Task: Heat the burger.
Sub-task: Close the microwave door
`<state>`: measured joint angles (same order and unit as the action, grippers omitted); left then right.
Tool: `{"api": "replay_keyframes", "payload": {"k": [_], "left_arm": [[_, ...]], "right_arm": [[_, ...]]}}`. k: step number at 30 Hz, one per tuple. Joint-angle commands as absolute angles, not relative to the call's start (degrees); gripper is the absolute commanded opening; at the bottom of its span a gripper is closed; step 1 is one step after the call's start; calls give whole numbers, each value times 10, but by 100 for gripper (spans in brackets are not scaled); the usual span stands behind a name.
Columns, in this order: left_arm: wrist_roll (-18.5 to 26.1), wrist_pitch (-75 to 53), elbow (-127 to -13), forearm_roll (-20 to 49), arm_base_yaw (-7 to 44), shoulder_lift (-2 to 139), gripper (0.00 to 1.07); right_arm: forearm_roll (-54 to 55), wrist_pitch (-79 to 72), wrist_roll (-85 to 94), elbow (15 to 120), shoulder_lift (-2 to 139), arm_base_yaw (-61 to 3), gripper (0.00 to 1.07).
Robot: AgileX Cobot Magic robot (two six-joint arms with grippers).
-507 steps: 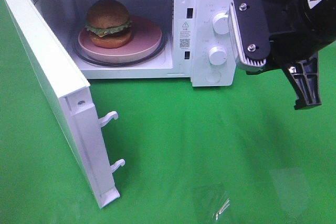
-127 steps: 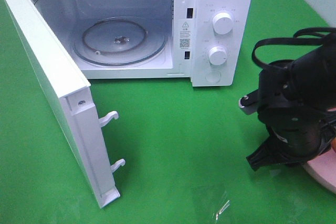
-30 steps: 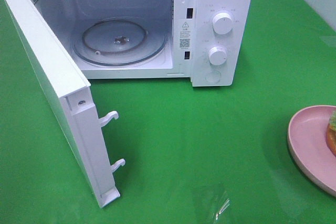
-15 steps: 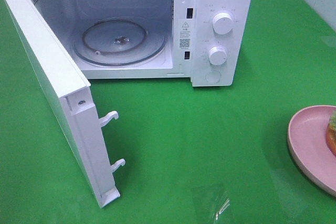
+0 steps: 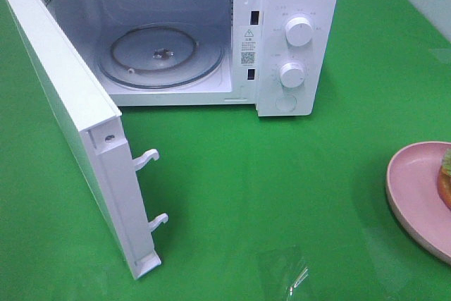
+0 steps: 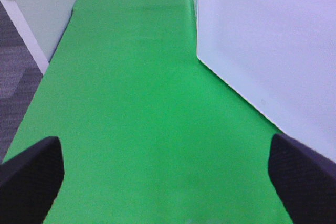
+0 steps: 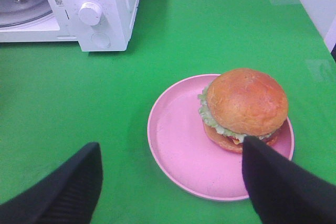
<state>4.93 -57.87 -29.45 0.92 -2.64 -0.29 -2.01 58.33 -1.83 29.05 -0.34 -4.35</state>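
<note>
high view, wrist views low, microwave (image 5: 282,40) shared

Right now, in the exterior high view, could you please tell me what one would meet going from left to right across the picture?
Open microwave door → glass turntable inside the microwave → two white control knobs → pink plate → burger, only a sliver at the right edge.
</note>
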Motion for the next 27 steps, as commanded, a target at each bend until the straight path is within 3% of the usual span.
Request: {"api": "replay_keyframes", "payload": {"k": [1,4,7,8,9,11,12,13,14,15,16,17,27], "left_arm": [[49,-539,-305,13,-27,-2,95],[48,-491,-305,13,-27,29,83],[48,-481,-305,13,-27,42,79],[48,-468,-305,15,-27,68,68],[48,-468,-305,15,-27,68,68],[48,-434,-305,18,-27,131,45],[48,-434,-305,18,-27,131,45],[48,-415,-305,23,-27,162,27],[48,-415,-305,23,-27,162,27],[48,-396,-305,45,-27,195,7],[48,-396,-305,45,-27,195,7],[51,-360,-301,66,-27,226,0],[108,-97,-228,84,-27,324,0]], "right_arm": [[-21,574,-21,290,-17,-40,73],[-21,574,-21,290,-17,-40,73],[-21,574,-21,290,-17,-40,73],[-21,574,-21,290,-17,-40,73],[-21,574,-21,290,-17,-40,73],[-21,574,-21,290,-17,-40,73],[-21,574,-21,290,-17,-40,73],[-21,574,-21,290,-17,-40,73],[-21,574,-21,290,-17,-40,73],[-21,574,-21,290,-17,-40,73],[-21,574,-21,290,-17,-40,73],[-21,574,-21,290,-17,-40,73],[-21,574,-21,290,-17,-40,73]]}}
